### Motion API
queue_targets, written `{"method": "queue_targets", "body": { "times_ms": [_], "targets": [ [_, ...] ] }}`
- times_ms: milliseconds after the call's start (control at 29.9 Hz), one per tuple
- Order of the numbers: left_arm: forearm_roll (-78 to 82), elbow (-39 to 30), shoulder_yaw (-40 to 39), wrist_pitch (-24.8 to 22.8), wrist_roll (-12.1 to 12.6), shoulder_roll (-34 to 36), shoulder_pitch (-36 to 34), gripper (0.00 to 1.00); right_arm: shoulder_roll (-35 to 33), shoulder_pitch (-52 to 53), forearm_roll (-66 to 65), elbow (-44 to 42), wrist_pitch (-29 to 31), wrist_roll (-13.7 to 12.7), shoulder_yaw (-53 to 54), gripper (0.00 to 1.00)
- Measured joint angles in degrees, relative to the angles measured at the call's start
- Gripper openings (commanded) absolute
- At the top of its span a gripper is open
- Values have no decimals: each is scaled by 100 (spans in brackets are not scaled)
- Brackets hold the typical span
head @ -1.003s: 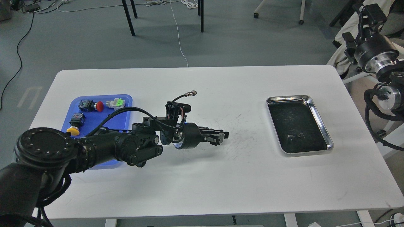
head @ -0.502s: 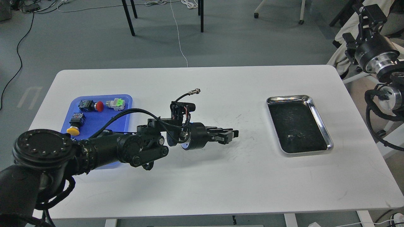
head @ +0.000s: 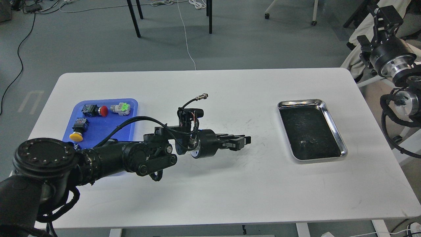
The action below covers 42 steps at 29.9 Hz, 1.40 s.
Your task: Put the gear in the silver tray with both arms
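The silver tray (head: 332,126) lies on the right side of the white table. Only small marks show on its dark bottom near the front. My left arm reaches from the lower left across the table's middle. Its gripper (head: 246,142) points right, toward the tray, a little above the tabletop and well short of the rim. Its dark fingers overlap, so I cannot tell whether they hold anything. My right gripper (head: 384,14) is raised off the table's far right corner, pointing up and away; its fingers are unclear.
A blue plastic tray (head: 131,104) at the left holds several push-button switches, red (head: 103,111), yellow (head: 75,136) and green (head: 123,107). Chair legs and cables are on the floor beyond the table. The table's right edge lies just past the silver tray.
My left gripper has moved to the right, toward the silver tray, by a short stretch. The right arm has barely moved.
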Motion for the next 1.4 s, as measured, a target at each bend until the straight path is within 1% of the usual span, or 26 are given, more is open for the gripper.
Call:
{"method": "queue_targets", "body": {
  "times_ms": [268, 435, 502, 736, 870, 936, 1137, 1338, 1405],
  "targets": [
    [-20, -15, -59, -17, 0, 0, 26, 43, -1, 0, -52, 1, 0, 0, 0, 95],
    [-20, -15, -78, -14, 0, 0, 29, 45, -1, 0, -53, 4, 0, 0, 0, 95],
    [-20, -11, -80, -12, 0, 0, 29, 49, -1, 0, -53, 7, 0, 0, 0, 95],
    [-86, 10, -179, -16, 0, 0, 23, 56, 0, -2, -98, 12, 0, 0, -8, 95],
    [-94, 77, -299, -38, 0, 0, 5, 68, 9, -1, -295, 14, 0, 0, -35, 95],
    [-99, 180, -529, -48, 0, 0, -24, 75, 42, 37, -453, 51, 0, 0, -146, 95],
    [-229, 615, -1163, -64, 0, 1, -89, 79, 77, 303, -631, 58, 41, 0, -487, 95],
    [-839, 736, -1465, -63, 0, 18, -209, 79, 76, 755, -872, 114, 100, 0, -750, 95],
    [-968, 738, -1500, -47, 0, 191, -242, 79, 76, 997, -1099, 142, 116, 0, -943, 95]
  ]
}}
